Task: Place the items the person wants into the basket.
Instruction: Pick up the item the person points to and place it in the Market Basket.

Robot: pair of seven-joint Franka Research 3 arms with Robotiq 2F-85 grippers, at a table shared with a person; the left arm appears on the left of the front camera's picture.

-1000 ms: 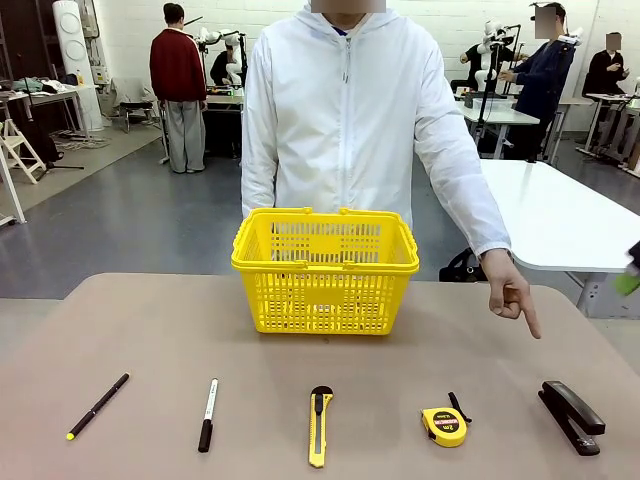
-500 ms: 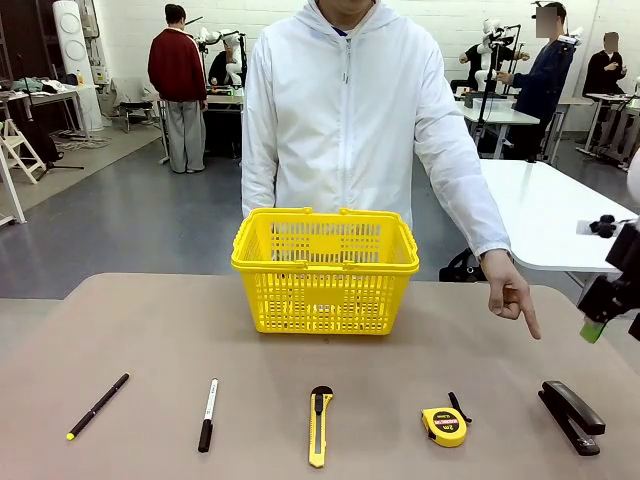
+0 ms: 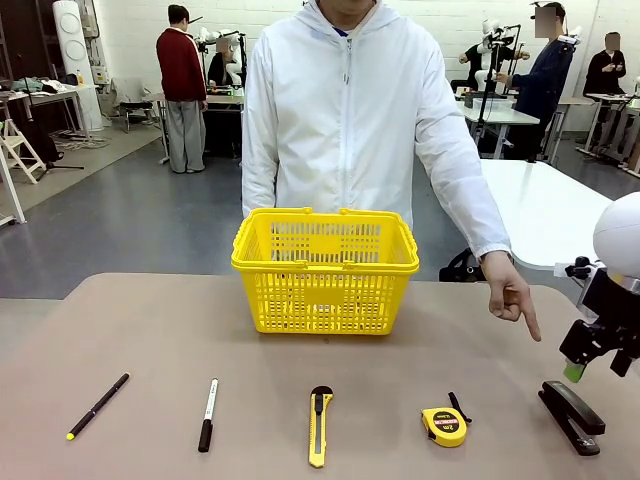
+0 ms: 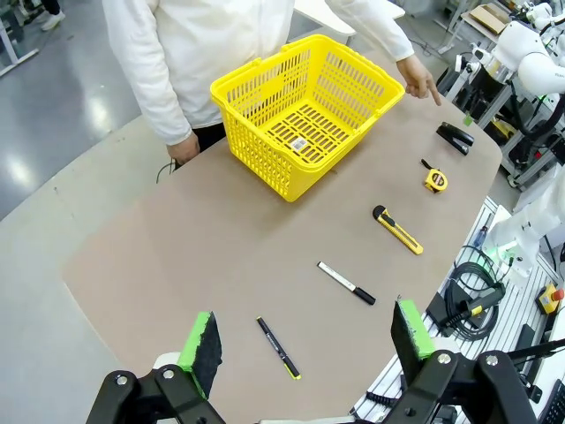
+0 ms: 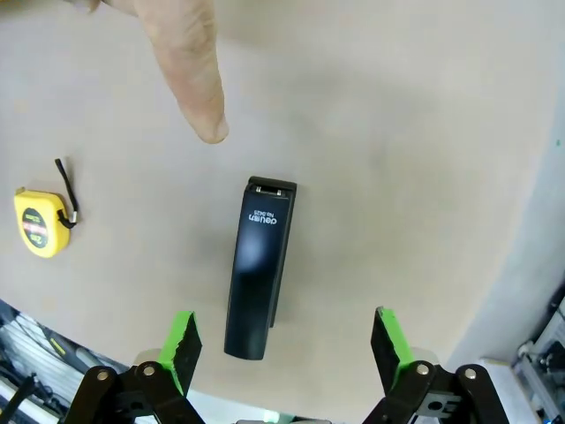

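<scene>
Front view: the person (image 3: 345, 110), in a white hooded jacket, stands at the far side of the surface (image 3: 150, 340), right behind the yellow basket (image 3: 325, 300), which sits upright at the middle near the far edge; the person's hand (image 3: 508, 295) hangs over the right part of the surface, forefinger pointing down; along the near edge lie, from the robot's left, the pen (image 3: 97, 406), a white marker (image 3: 207, 414), a utility knife (image 3: 319, 425), the tape measure (image 3: 444, 426) and a black stapler (image 3: 572, 416), all well apart from the basket; the right end effector (image 3: 592, 362) hovers above the stapler, released and empty. Right wrist view: its spread pads frame the stapler; the person's fingertip points near the stapler's far end without touching it; the tape measure lies off to one side, strap trailing. Left wrist view: the left end effector (image 4: 305, 340) hangs high over the surface, released, grasping nothing, with the pen below between its pads.
</scene>
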